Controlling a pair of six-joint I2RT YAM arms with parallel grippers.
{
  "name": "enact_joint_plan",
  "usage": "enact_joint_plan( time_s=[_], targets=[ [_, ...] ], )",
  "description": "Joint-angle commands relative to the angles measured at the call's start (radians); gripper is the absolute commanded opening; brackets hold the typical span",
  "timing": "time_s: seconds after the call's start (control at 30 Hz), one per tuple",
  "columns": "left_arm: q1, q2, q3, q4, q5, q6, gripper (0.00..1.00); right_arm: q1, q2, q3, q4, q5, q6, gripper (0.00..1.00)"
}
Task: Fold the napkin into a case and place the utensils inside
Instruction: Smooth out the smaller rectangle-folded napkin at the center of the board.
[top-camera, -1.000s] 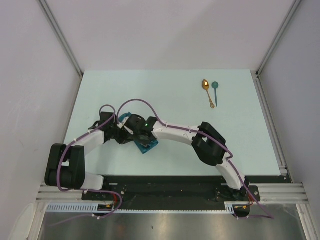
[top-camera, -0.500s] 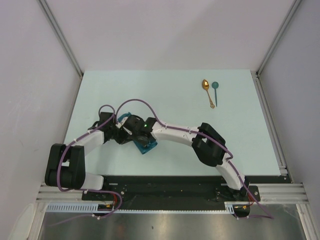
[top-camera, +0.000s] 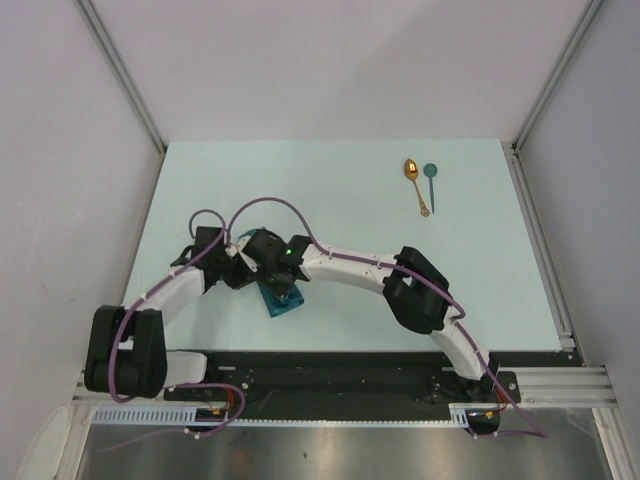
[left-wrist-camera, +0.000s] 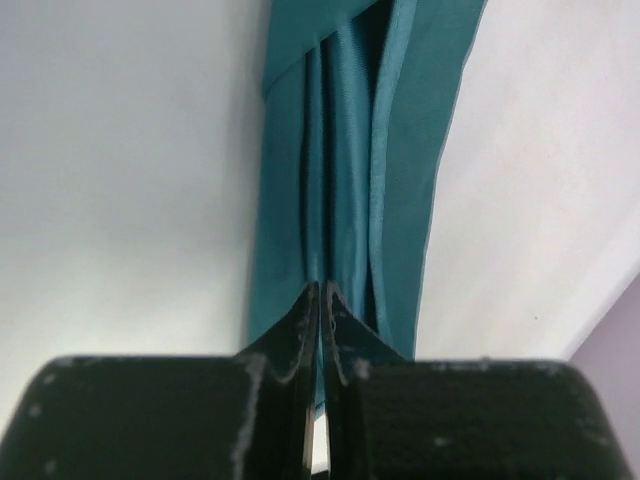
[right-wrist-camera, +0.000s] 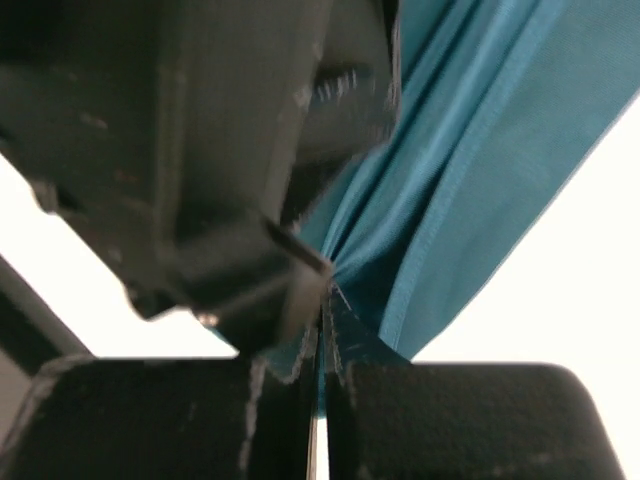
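The work surface is a pale mint-green table (top-camera: 330, 190), bounded on three sides by plain white walls (top-camera: 330, 70) that meet at slanted aluminium posts (top-camera: 122, 75). A black base plate (top-camera: 330, 368) and an aluminium rail (top-camera: 560, 385) run along the near edge and carry both arm bases. The gold spoon (top-camera: 418, 190) and the teal spoon (top-camera: 431, 188) lie just beside each other at the far right of the table, bowls toward the far wall and handles converging toward the near edge, well apart from both arms. The napkin (top-camera: 280, 303) is at left centre, gathered into long folds and mostly hidden under the two wrists in the overhead view. The left gripper (left-wrist-camera: 320, 295) has its fingers pressed almost together on a fold of the napkin (left-wrist-camera: 350, 180), which runs away from the tips as a narrow pleated strip. The right gripper (right-wrist-camera: 322, 310) is likewise pinched tight on the cloth (right-wrist-camera: 470, 180), whose hemmed edges converge at its tips. Purple cables (top-camera: 265, 203) loop above both wrists. Compared with one second ago, the left arm's elbow sits nearer the base rail, the exposed part of the napkin lies closer to the near edge and slightly further left, and both spoons are unmoved.
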Motion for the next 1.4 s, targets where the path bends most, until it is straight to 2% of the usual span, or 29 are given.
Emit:
enact_joint_plan(
  time_s=[0.0,0.17,0.33,0.57,0.83,1.07,1.1,1.17,1.2,1.3,1.37],
  targets=[
    [0.01,-0.117,0.006,-0.073,-0.107,0.047,0.07,0.008,0.037,0.036,0.031,-0.056,0.053,0.0],
    [0.019,-0.116,-0.033,-0.091,-0.107,0.058,0.04,-0.012,0.01,-0.001,0.071,-0.091,0.084,0.0],
    [0.019,-0.047,-0.085,-0.015,-0.069,0.04,0.0,-0.021,-0.006,-0.03,0.091,-0.114,0.098,0.0],
    [0.013,-0.019,-0.149,0.076,-0.023,0.003,0.0,-0.025,-0.012,-0.042,0.118,-0.174,0.139,0.0],
    [0.003,-0.064,-0.174,0.069,-0.024,0.0,0.0,-0.032,0.026,-0.038,0.183,-0.298,0.26,0.0],
    [0.005,-0.16,-0.152,-0.02,-0.072,0.039,0.0,-0.057,0.066,-0.085,0.22,-0.364,0.297,0.01],
    [0.005,-0.173,-0.134,-0.035,-0.081,0.049,0.01,-0.066,0.068,-0.098,0.238,-0.374,0.3,0.02],
    [0.007,-0.222,-0.114,-0.093,-0.124,0.073,0.06,-0.077,0.06,-0.118,0.263,-0.41,0.313,0.11],
    [0.007,-0.242,-0.097,-0.11,-0.139,0.081,0.13,-0.083,0.053,-0.148,0.299,-0.423,0.326,0.15],
    [0.014,-0.304,-0.068,-0.167,-0.171,0.099,0.27,-0.104,0.019,-0.183,0.364,-0.499,0.368,0.24],
    [0.023,-0.334,-0.059,-0.195,-0.176,0.098,0.31,-0.114,-0.001,-0.187,0.387,-0.55,0.385,0.28]
  ],
)
